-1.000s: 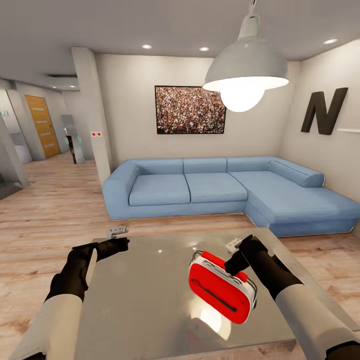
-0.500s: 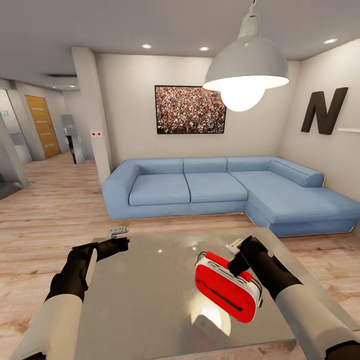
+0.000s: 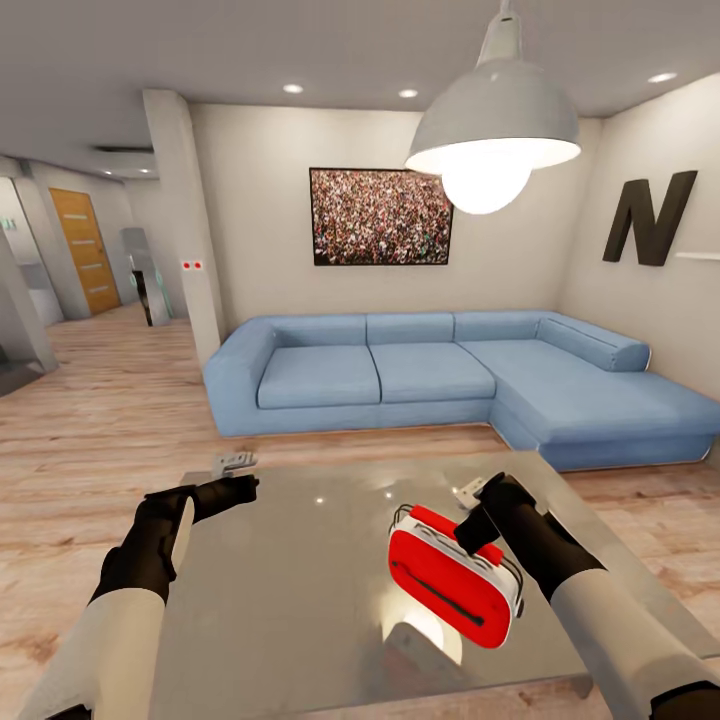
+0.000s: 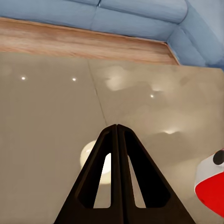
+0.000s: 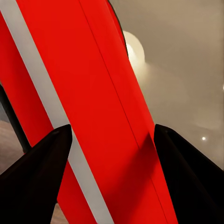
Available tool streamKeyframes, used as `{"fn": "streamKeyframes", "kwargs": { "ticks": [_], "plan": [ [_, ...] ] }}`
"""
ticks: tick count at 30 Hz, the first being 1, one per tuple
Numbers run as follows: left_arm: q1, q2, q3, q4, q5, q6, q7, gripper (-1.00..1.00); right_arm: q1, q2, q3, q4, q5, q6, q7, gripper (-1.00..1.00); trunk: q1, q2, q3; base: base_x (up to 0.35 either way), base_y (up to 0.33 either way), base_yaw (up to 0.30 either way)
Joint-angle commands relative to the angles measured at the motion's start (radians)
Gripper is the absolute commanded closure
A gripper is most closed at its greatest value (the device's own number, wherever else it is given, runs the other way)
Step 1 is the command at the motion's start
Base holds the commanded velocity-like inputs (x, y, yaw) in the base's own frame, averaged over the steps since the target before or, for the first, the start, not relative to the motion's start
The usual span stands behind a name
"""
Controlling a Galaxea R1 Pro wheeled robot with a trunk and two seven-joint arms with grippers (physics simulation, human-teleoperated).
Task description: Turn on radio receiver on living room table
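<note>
The bright red radio receiver (image 3: pixel 450 585) with white trim hangs tilted over the right part of the glossy grey table (image 3: pixel 290 590), its dark slot facing me. My right gripper (image 3: pixel 478 535) is shut on its top end by the handle. In the right wrist view the red body (image 5: pixel 93 116) sits between the two dark fingers (image 5: pixel 42 172). My left gripper (image 3: pixel 245 485) hovers over the table's far left part, shut and holding nothing. In the left wrist view its joined fingertips (image 4: pixel 116 127) point at the tabletop (image 4: pixel 46 140), and a corner of the radio (image 4: pixel 212 186) shows.
A blue L-shaped sofa (image 3: pixel 400 375) stands behind the table on the wood plank floor (image 3: pixel 90 440). A white pendant lamp (image 3: pixel 495 130) hangs above the table's right side. The crowd picture (image 3: pixel 380 217) and a black "N" (image 3: pixel 648 220) are on the walls.
My right gripper has carried the radio a little to the right and slightly down. The left arm has stayed still.
</note>
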Motion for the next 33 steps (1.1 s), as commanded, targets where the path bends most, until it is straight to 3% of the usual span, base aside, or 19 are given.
{"fn": "streamKeyframes", "kwargs": {
  "ticks": [1, 16, 25, 33],
  "plan": [
    [0.000, 0.000, 0.000, 0.000, 0.000, 0.000, 0.000, 1.00, 0.000, 0.000, 0.000, 0.000, 0.000, -0.001, 0.000, 1.00, 0.004, -0.007, -0.003, 0.000, 0.000, 0.000],
    [0.000, 0.000, 0.000, -0.001, 0.000, 0.000, 0.000, 1.00, 0.000, 0.000, -0.002, 0.000, -0.003, -0.004, 0.002, 1.00, 0.061, -0.112, -0.050, 0.000, 0.000, 0.000],
    [0.000, 0.000, 0.000, 0.001, 0.000, 0.000, 0.000, 1.00, 0.000, 0.000, -0.002, 0.000, -0.002, -0.004, 0.001, 1.00, 0.061, -0.112, -0.050, 0.000, 0.000, 0.000],
    [0.000, -0.001, 0.000, 0.000, 0.000, 0.000, 0.000, 1.00, -0.001, 0.000, -0.002, 0.000, -0.001, -0.004, 0.002, 1.00, 0.092, -0.168, -0.075, 0.000, 0.000, 0.000]
  ]
}}
